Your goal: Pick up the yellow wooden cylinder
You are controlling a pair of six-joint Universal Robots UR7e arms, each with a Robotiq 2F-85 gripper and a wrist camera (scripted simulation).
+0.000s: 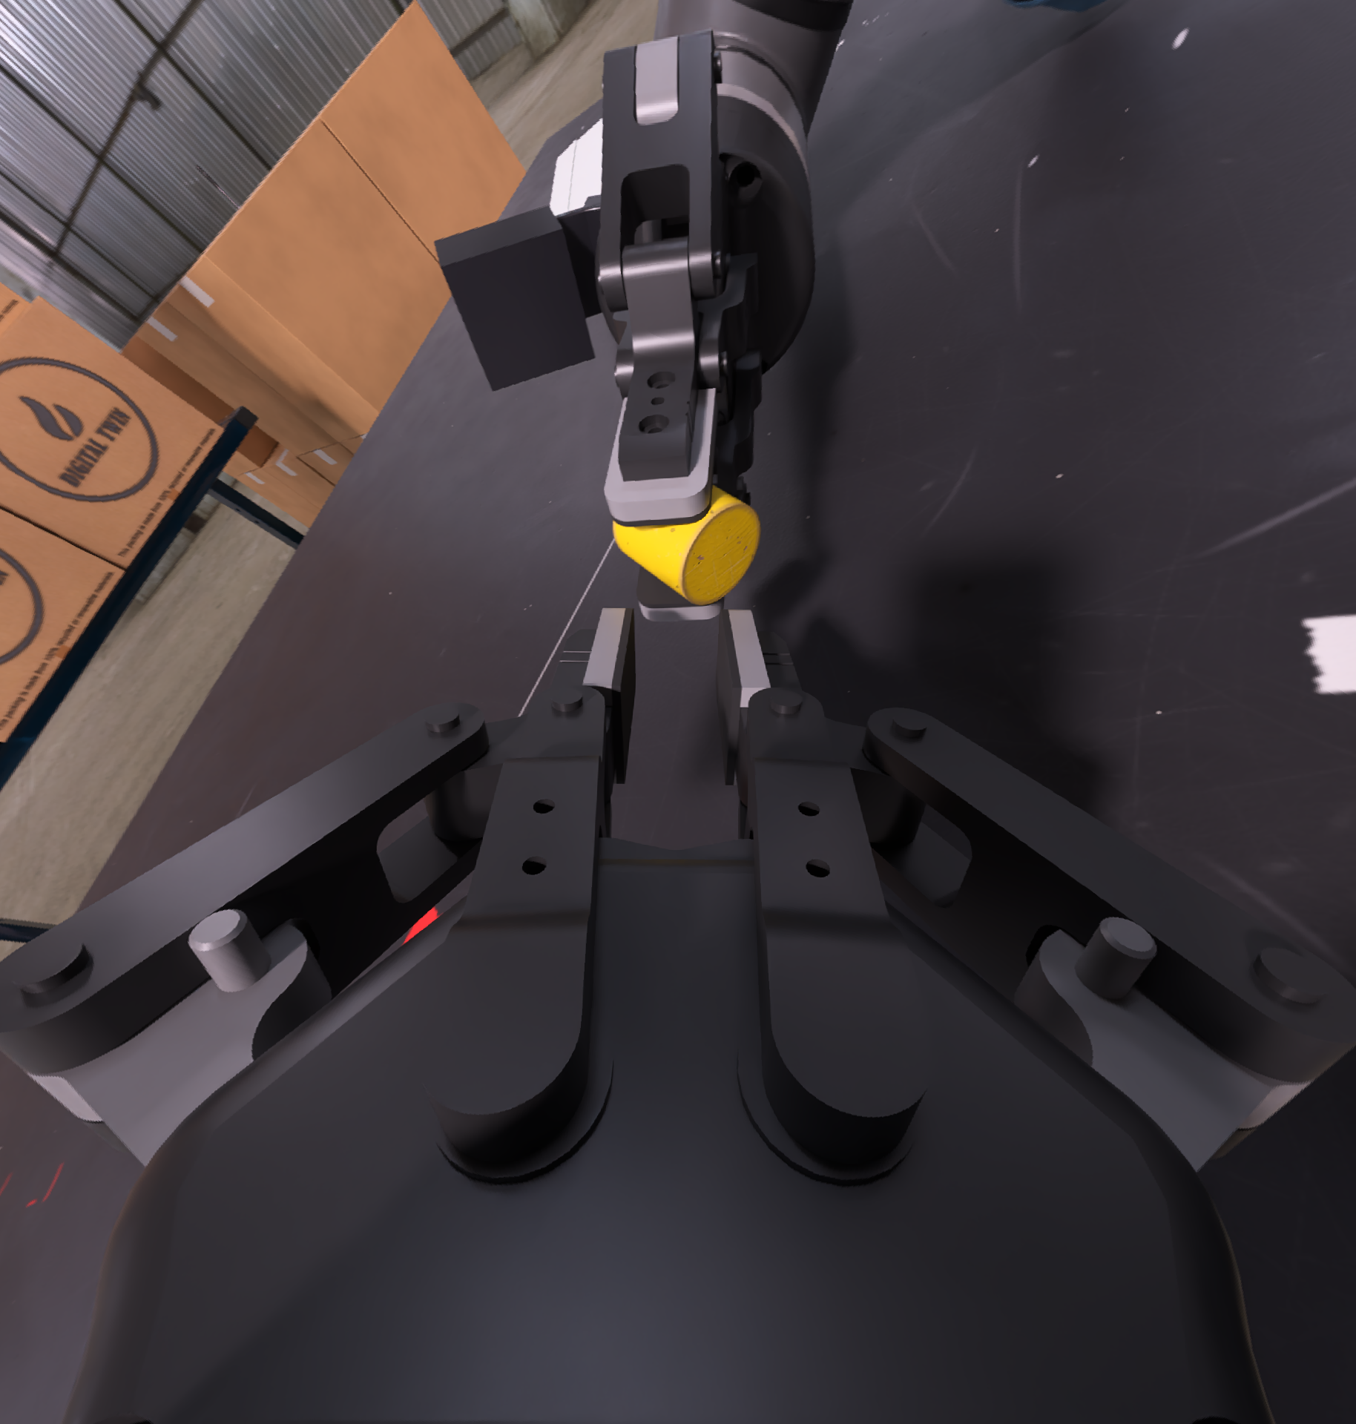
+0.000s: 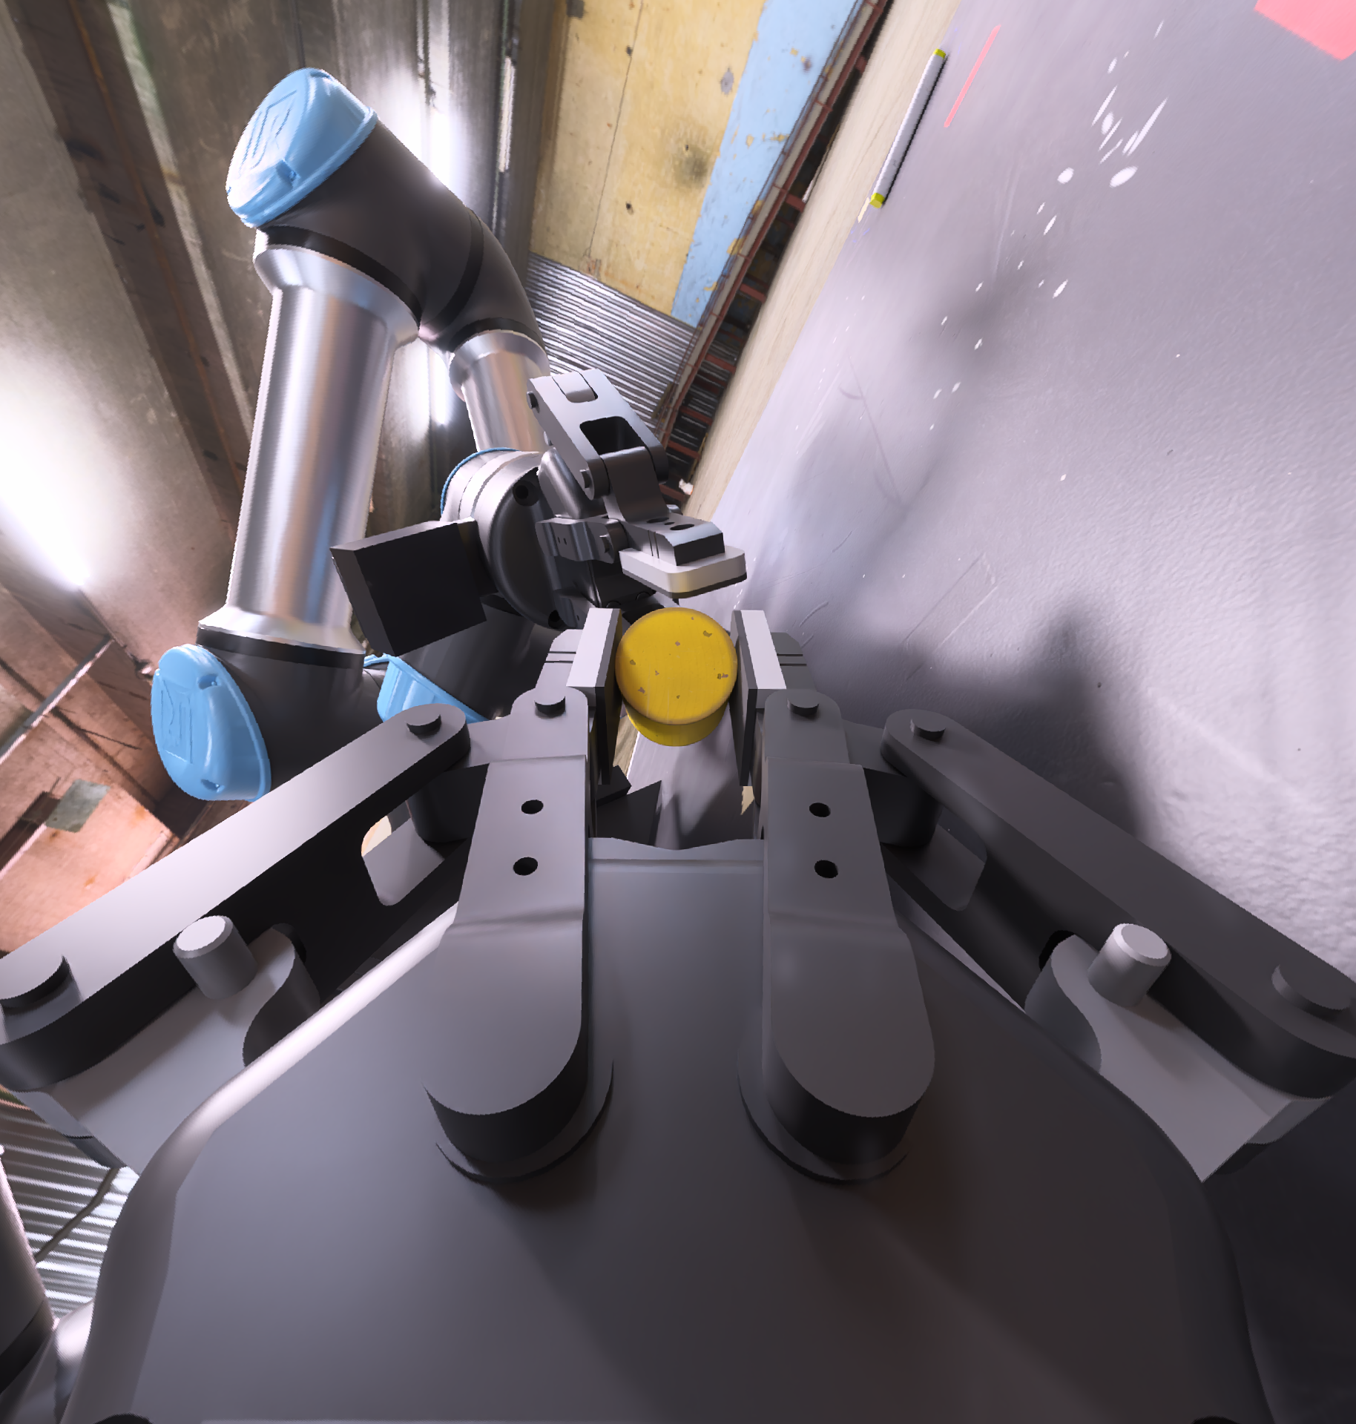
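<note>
The yellow wooden cylinder (image 2: 675,663) sits between the pads of my right gripper (image 2: 675,670), which is shut on it, end face toward the camera. In the left wrist view the right gripper (image 1: 671,551) reaches down from above and holds the cylinder (image 1: 694,551) sideways above the dark table (image 1: 1045,385). My left gripper (image 1: 675,663) is open and empty, its fingertips (image 1: 609,663) just short of the cylinder and the right gripper's lower finger. The left gripper also shows in the right wrist view (image 2: 683,574), just beyond the cylinder.
Stacked cardboard boxes (image 1: 197,347) and a blue rack frame (image 1: 158,524) stand past the table's left edge. A white patch (image 1: 1353,655) marks the table at the right. A thin white stick with yellow ends (image 2: 906,123) lies far off. The left arm (image 2: 313,462) rises beside the grippers.
</note>
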